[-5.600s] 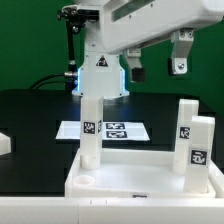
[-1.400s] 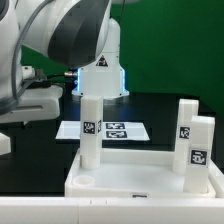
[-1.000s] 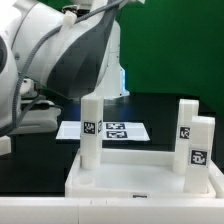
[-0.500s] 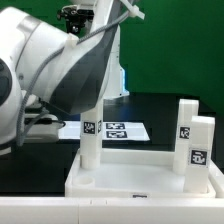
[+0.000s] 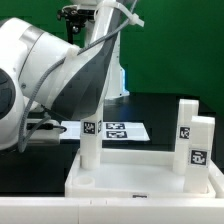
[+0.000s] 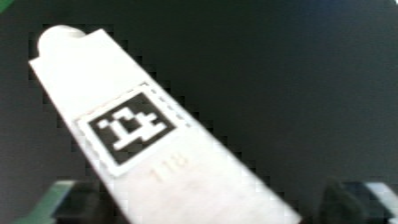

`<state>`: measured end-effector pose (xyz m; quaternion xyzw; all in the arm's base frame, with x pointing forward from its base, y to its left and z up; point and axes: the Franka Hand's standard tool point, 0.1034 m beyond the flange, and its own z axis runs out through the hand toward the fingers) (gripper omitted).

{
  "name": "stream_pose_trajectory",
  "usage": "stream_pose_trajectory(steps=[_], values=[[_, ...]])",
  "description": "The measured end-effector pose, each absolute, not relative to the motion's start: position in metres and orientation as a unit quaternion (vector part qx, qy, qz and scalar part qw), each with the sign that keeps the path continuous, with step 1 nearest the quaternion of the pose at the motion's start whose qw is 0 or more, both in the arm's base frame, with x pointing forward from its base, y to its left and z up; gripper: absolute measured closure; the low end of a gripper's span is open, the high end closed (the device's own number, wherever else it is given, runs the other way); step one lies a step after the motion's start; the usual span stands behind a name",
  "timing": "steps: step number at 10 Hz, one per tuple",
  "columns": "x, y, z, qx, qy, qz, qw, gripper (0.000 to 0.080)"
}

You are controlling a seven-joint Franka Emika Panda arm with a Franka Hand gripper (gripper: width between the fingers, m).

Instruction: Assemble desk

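Loose leg (image 6: 151,130) is seen lying flat on the dark desk, between the hand's (image 6: 217,200) spread fingers (image 6: 365,197), not yet clamped. Fingers should be centred across its width before closing. Desk top (image 5: 140,178) sits at 6 o'clock in the exterior view, three legs (image 5: 92,130) upright.

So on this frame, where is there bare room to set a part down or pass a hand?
Free: the black table between the marker board and the two right-hand legs, and the desk top between its legs. Crowded: the exterior view's left, filled by the robot arm beside the left leg.
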<state>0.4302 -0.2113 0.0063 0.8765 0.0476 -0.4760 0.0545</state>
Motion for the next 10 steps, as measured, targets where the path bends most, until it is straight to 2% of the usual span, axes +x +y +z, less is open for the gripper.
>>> stream_pose_trajectory(steps=[1,2,4,6,7,8,9,10], values=[[0.430,-0.212,0.006,0.876,0.047,-0.476,0.054,0.0417],[0.430,-0.212,0.006,0.876,0.047,-0.476,0.054,0.0510],[0.435,-0.210,0.013,0.880,0.043,-0.470,0.054,0.0509],[0.461,-0.188,0.066,0.877,0.021,-0.478,0.043,0.0509],[0.477,-0.187,0.085,0.895,0.028,-0.443,0.042,0.0509],[0.487,-0.195,0.096,0.917,0.048,-0.395,0.042,0.0509],[0.475,-0.207,0.081,0.931,0.056,-0.360,0.040,0.0509],[0.467,-0.204,0.082,0.932,0.052,-0.358,0.036,0.0509]])
